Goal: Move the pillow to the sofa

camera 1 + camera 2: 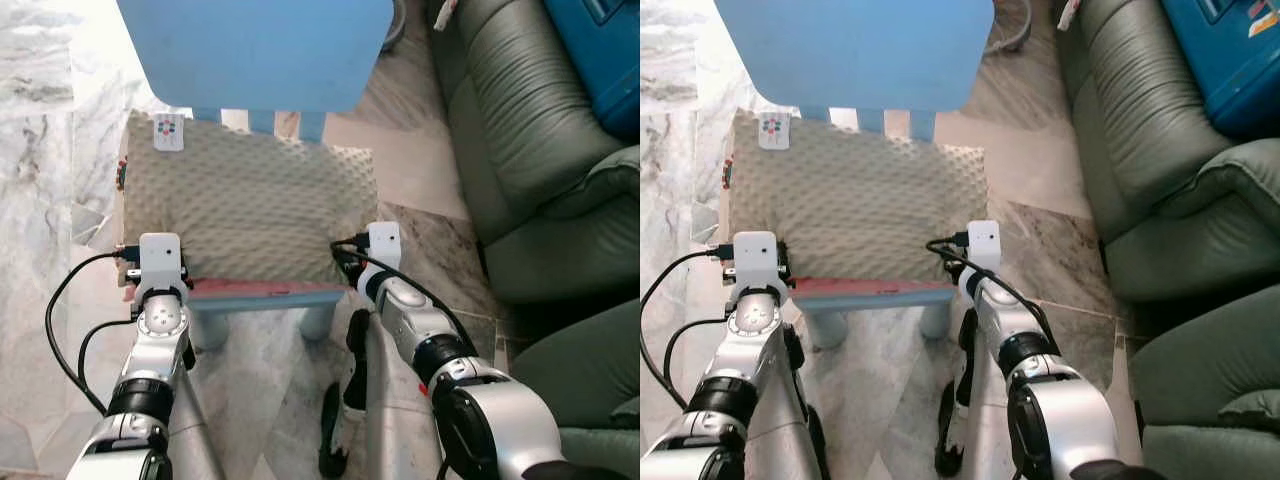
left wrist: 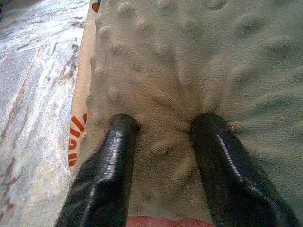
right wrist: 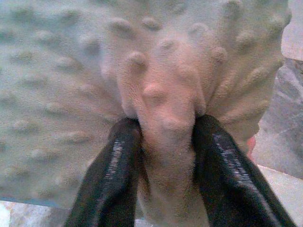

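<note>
A beige pillow (image 1: 250,200) with a bumpy knobbed cover lies on the seat of a low blue chair (image 1: 270,297), straight ahead of me. My left gripper (image 2: 165,125) is at the pillow's near left edge, its fingers dug into the cover with fabric bunched between them. At the near right corner, my right gripper (image 3: 165,125) is shut on a raised fold of the pillow. The green leather sofa (image 1: 520,150) stands to the right, an arm's reach from the chair.
The chair's blue back panel (image 1: 260,50) overhangs the pillow's far edge. A blue bag (image 1: 600,50) lies on the sofa at the upper right. Marble floor (image 1: 50,150) spreads to the left, and a strip of floor (image 1: 420,170) runs between chair and sofa.
</note>
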### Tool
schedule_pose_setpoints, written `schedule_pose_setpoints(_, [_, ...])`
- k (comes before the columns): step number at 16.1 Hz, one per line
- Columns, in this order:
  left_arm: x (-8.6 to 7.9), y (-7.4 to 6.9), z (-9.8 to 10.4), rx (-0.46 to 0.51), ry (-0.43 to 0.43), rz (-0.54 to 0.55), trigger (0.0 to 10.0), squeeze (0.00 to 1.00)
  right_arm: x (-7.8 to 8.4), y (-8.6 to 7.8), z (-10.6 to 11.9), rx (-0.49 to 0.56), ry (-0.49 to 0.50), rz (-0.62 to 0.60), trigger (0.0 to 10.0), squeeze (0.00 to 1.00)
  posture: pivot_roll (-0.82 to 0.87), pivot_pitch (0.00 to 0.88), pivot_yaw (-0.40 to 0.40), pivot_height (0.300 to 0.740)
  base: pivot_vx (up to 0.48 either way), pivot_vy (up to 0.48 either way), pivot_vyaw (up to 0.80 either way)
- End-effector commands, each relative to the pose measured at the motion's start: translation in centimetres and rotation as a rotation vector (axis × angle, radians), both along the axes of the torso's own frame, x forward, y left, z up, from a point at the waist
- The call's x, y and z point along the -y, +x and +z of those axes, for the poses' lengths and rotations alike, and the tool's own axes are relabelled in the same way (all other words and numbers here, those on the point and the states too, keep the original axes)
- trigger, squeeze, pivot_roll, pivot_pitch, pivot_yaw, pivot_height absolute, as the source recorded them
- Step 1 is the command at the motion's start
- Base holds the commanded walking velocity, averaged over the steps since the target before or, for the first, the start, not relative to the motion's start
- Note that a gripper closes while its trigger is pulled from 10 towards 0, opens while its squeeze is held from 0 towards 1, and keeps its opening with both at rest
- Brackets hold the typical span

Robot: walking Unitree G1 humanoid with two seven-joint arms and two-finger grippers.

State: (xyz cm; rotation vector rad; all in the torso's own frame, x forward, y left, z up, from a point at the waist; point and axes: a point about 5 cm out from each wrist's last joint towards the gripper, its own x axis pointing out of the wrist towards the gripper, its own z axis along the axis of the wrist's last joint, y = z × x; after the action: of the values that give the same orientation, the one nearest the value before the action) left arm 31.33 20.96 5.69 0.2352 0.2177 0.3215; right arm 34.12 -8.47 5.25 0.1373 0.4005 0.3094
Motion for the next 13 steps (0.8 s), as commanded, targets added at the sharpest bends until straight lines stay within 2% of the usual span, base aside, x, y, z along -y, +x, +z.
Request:
schedule_pose_setpoints(1, [0.3,-0.6,-1.4,-0.064,-0.012,0.009,0.0,0.00,0.0,-0.8,-1.2,-0.061,-0.011,0.003,0.0,0.00,0.01,0.243,-0.183,0.509,0.000,0.000,0.00])
schedule_pose_setpoints(9, [0.6,0.6,-1.1,-0.041,-0.054,0.040,0.0,0.00,0.5,-0.1,-0.5,-0.047,-0.024,-0.008,0.0,0.00,0.01,0.191,-0.187,0.509,0.000,0.000,0.00])
schedule_pose_setpoints(11, [0.3,1.4,0.3,0.025,-0.025,0.049,0.0,0.00,0.8,0.4,0.0,-0.029,-0.043,-0.020,0.0,0.00,0.01,0.157,-0.179,0.509,0.000,0.000,0.00])
schedule_pose_setpoints(13, [0.2,2.7,2.6,0.129,0.016,0.054,0.0,0.00,1.2,1.4,1.4,0.018,-0.044,-0.035,0.0,0.00,0.01,0.090,-0.163,0.509,0.000,0.000,0.00])
